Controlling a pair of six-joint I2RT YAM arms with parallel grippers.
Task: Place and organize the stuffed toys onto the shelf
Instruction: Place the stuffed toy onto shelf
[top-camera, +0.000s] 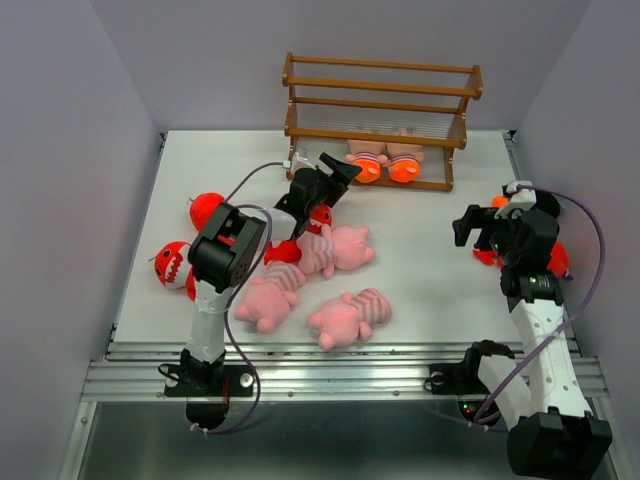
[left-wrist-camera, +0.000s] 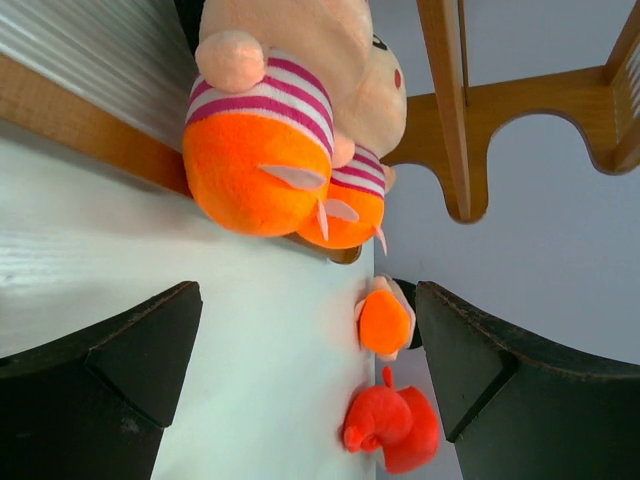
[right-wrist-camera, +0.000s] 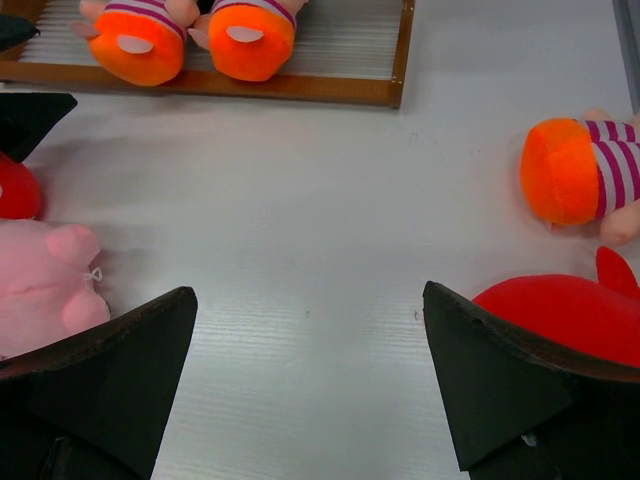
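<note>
The brown wooden shelf (top-camera: 380, 110) stands at the back of the table. Two orange-footed striped dolls (top-camera: 368, 165) (top-camera: 404, 165) lie on its bottom tier, feet outward; they also show in the left wrist view (left-wrist-camera: 255, 185) and the right wrist view (right-wrist-camera: 250, 35). My left gripper (top-camera: 335, 170) is open and empty just left of them, above the table (left-wrist-camera: 310, 370). My right gripper (top-camera: 475, 228) is open and empty over bare table (right-wrist-camera: 310, 370). A third doll (right-wrist-camera: 580, 180) and a red shark (right-wrist-camera: 570, 310) lie to its right. Three pink striped animals (top-camera: 335, 248) (top-camera: 268, 298) (top-camera: 348, 315) lie mid-table.
Two red sharks (top-camera: 205, 208) (top-camera: 172, 263) lie at the left of the table, and more red plush (top-camera: 320, 215) shows under the left arm. The shelf's upper tiers (top-camera: 385, 92) hold nothing. Grey walls close in both sides.
</note>
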